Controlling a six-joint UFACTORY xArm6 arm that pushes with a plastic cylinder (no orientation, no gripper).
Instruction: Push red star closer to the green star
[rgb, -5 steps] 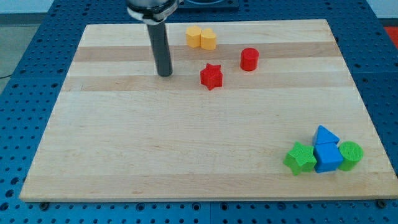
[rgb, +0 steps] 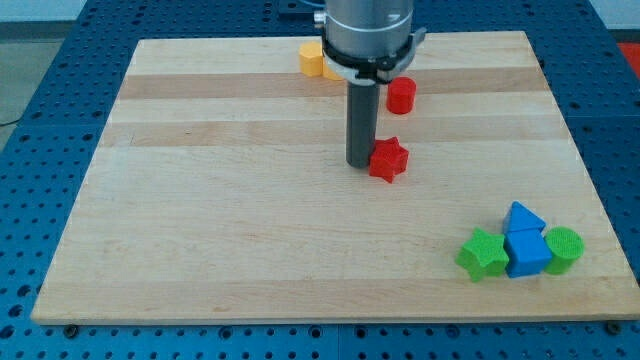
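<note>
My tip (rgb: 359, 163) touches the red star (rgb: 388, 159) from its 9 o'clock side, near the middle of the table (rgb: 200, 250). There is no claw, only the rod. The green star (rgb: 483, 254) sits well apart, toward 4 o'clock from the red one, beside the blue blocks (rgb: 526, 243). Judging by that gap, most of the push remains.

We've got my tip (rgb: 360, 163) on the board (rgb: 200, 230), touching the red star (rgb: 388, 159) just to its right. Red cylinder (rgb: 401, 95) sits above-right of tip, yellow block (rgb: 312, 58) above-left. Green star (rgb: 482, 254) & the rest of that cluster: well off, bottom-right.
</note>
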